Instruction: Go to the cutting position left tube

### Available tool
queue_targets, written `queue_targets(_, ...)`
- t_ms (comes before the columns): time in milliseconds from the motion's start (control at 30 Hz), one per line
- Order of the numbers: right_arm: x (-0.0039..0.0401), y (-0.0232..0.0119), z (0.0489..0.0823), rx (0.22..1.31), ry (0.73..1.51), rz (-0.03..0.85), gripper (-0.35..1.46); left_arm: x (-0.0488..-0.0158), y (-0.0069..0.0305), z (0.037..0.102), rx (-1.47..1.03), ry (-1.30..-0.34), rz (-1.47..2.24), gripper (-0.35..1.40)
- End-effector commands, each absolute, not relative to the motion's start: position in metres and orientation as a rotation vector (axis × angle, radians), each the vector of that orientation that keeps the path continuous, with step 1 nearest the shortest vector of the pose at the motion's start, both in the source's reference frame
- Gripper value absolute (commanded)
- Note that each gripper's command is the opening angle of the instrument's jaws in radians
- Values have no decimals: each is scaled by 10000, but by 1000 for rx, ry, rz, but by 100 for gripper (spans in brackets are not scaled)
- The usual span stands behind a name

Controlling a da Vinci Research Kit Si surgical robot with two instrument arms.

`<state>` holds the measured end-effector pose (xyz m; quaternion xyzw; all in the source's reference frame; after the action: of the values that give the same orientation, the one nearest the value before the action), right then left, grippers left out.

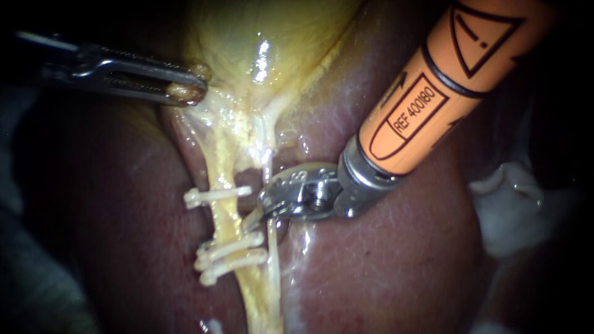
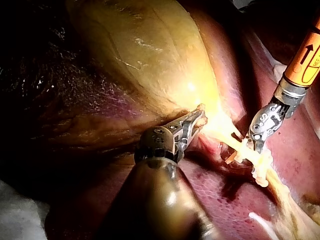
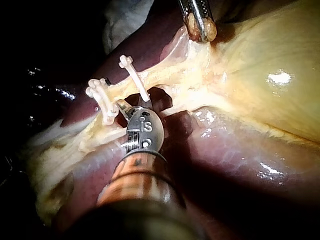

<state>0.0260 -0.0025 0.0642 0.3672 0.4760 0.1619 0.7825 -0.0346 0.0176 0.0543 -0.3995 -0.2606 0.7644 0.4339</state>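
Running vertically from gallbladder (image 1: 266, 37), left tube (image 1: 224, 219), right instrument (image 1: 258, 222) alongside

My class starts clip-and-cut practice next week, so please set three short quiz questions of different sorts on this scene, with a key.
1. True or false: the left instrument holds tissue at the narrow end of the gallbladder.
2. Where is the tip of the right instrument?
A) against the left instrument
B) beside the left tube, level with the gap between the upper clip and the lower clips
C) on the gallbladder's broad body
3. In the endoscope view, how many lower clips lie close together on the left tube?

Key: 1 true; 2 B; 3 two.
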Motion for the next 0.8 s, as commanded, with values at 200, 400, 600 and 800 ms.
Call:
queue_targets(200,259,-26,646,794,1028,354,79,-346,176,542,-995,-649,1904,-35)
queue_targets(400,254,-26,655,791,1016,347,62,-345,176,542,-995,-649,1904,-35)
queue_targets(600,252,-28,670,780,989,338,61,-345,176,542,-995,-649,1904,-35)
queue_targets(800,249,-31,682,767,965,331,64,-345,176,542,-995,-649,1904,-35)
